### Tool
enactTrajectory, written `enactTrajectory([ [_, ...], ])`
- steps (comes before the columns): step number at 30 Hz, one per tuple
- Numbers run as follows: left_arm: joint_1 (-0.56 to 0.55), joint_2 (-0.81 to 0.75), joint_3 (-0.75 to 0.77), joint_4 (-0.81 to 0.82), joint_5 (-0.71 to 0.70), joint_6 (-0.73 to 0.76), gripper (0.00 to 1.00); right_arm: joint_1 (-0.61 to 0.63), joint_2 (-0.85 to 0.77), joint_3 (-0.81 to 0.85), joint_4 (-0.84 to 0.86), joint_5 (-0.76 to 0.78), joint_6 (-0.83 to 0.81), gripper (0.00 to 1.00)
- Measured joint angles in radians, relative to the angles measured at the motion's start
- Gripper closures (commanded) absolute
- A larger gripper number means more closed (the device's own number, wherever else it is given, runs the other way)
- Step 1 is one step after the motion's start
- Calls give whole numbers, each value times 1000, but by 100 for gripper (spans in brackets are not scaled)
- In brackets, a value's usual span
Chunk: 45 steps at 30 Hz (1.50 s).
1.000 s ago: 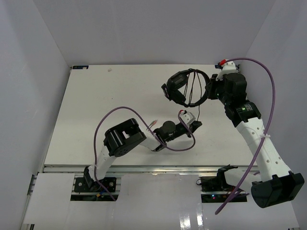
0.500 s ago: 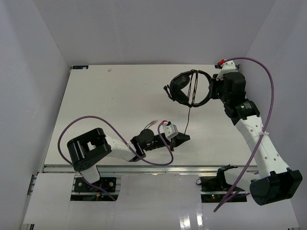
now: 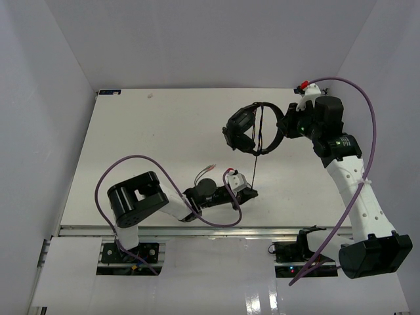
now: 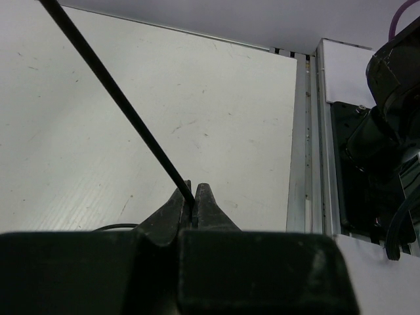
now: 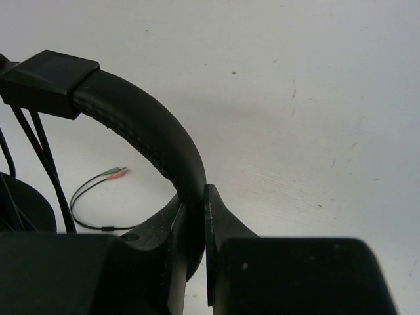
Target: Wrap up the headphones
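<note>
Lying low over the near part of a flat white table (image 3: 131, 131), the left arm, white with black joints, is stretched rightward from its base at the near edge. A thick purple cable (image 3: 131, 161) is looped over it. The black jaws of the left gripper (image 3: 248, 193) are pressed together on a long, thin black cord (image 3: 256, 164). In the left wrist view the cord (image 4: 118, 98) is pinched at the very tips of the left gripper (image 4: 195, 191) and is drawn taut, slanting away to the upper left.

Just beyond the left wrist, two small plugs (image 3: 210, 167), one reddish and one greenish, are laid on the table at the cord's loose end, apart from both grippers.

Farther back, the taut cord is seen running up to the headphones (image 3: 252, 128), a black over-ear set with padded earcups and an arched headband. They are held above the far right part of the table, with strands of cord stretched across the arch.

At the far right, the jaws of the right gripper (image 3: 285, 125) are clamped on the padded headband. In the right wrist view the headphones (image 5: 141, 121) curve out from between the closed tips of the right gripper (image 5: 195, 203), and the plugs (image 5: 117, 172) are seen on the table below.
</note>
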Motion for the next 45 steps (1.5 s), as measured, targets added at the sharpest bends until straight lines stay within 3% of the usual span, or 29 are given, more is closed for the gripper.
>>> enactTrajectory([
  [6,10,30,38,5,9,0,100,-14,-8,0,2,-122,30,92],
  [8,16,32,41,5,14,0,95,-18,-16,0,2,-157,38,92],
  [17,29,45,44,14,24,-2,58,-36,-36,8,18,-270,88,92],
  [21,29,93,52,12,25,-4,46,-46,-47,38,35,-296,113,92],
  [29,29,206,157,39,23,2,16,-55,-91,54,45,-324,135,92],
  [36,29,183,105,117,-34,50,17,-58,-99,75,40,-328,136,92],
  [42,28,8,-91,92,-55,151,17,-58,-107,77,40,-348,120,92],
  [45,31,-41,-119,68,-59,208,17,-58,-108,77,40,-373,112,92],
])
